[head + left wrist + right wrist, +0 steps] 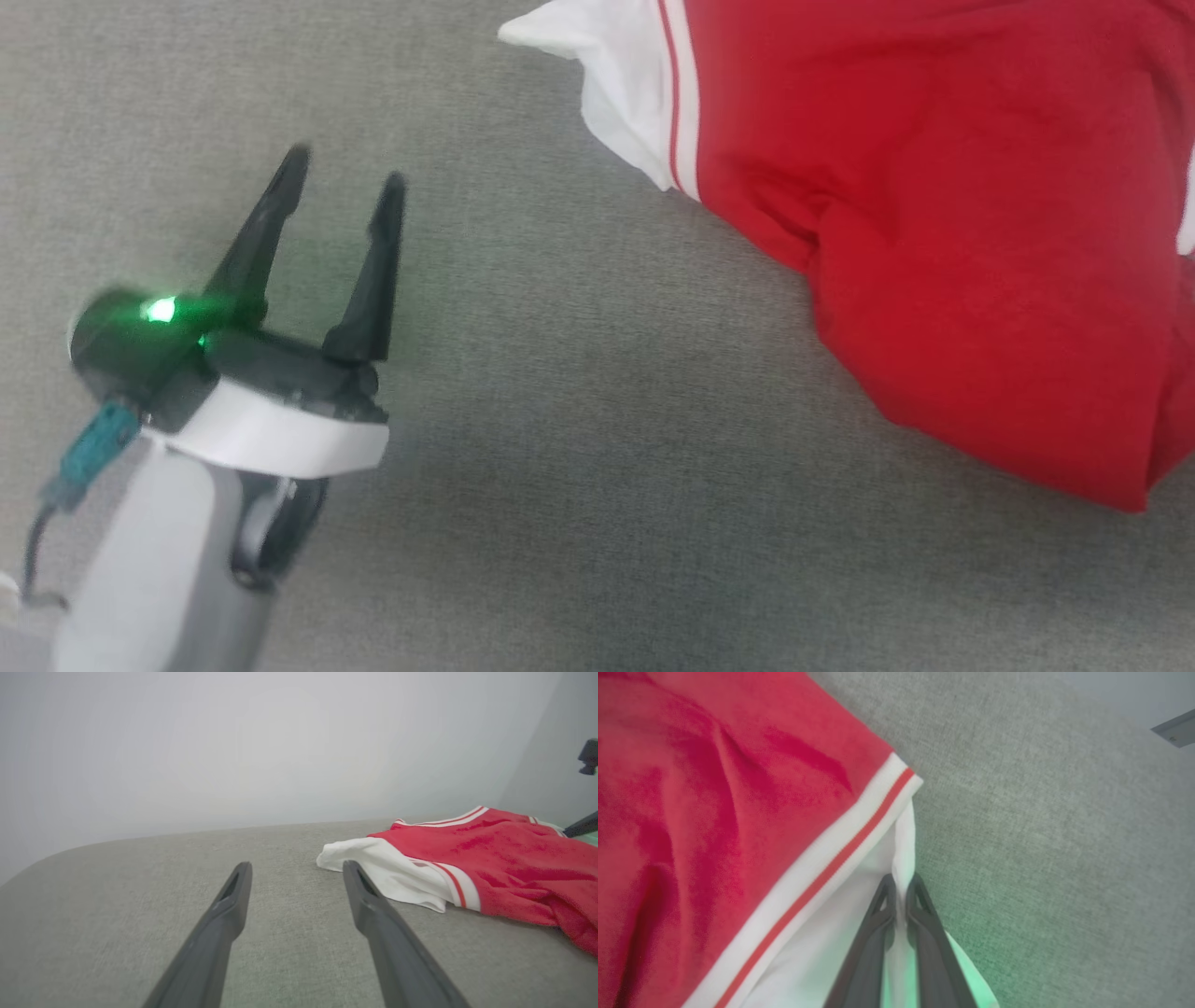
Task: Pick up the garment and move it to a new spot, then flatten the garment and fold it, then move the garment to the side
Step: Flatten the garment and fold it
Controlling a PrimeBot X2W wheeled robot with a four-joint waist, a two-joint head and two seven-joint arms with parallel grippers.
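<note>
Red garment (934,233) lies rumpled on the grey bench (607,467), ahead and to the right of the left tool (345,173), whose fingers stand spread and empty. Right tool (900,882) is pinched on the white sleeve (840,914) edge, at its very tips. Risk: shallow bite on one thin fold. Fabric may slip free on lifting, or the body may drag and bunch.

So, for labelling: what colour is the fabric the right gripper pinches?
White sleeve; clearest in the right wrist view.
</note>
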